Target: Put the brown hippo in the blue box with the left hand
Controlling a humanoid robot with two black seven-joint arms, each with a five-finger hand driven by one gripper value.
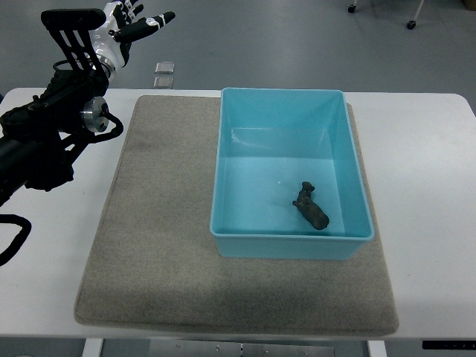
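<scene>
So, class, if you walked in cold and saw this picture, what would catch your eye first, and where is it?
The bright blue box stands out at once, sitting on the grey mat in the middle of the white table. Inside it, near the front right corner, lies the small brown hippo. At the upper left, the robot's left hand is raised with fingers spread, holding nothing.

Left arm: you see it enter from the picture's left edge and rise toward the upper left corner, black links and cabling showing.
Left wrist: a round silver joint cap faces you midway up the arm.
Left hand (132, 26): raised at the top left, white with dark fingertips, fingers (158, 18) spread and pointing right, holding nothing.
Right arm: you have none in the frame.
</scene>
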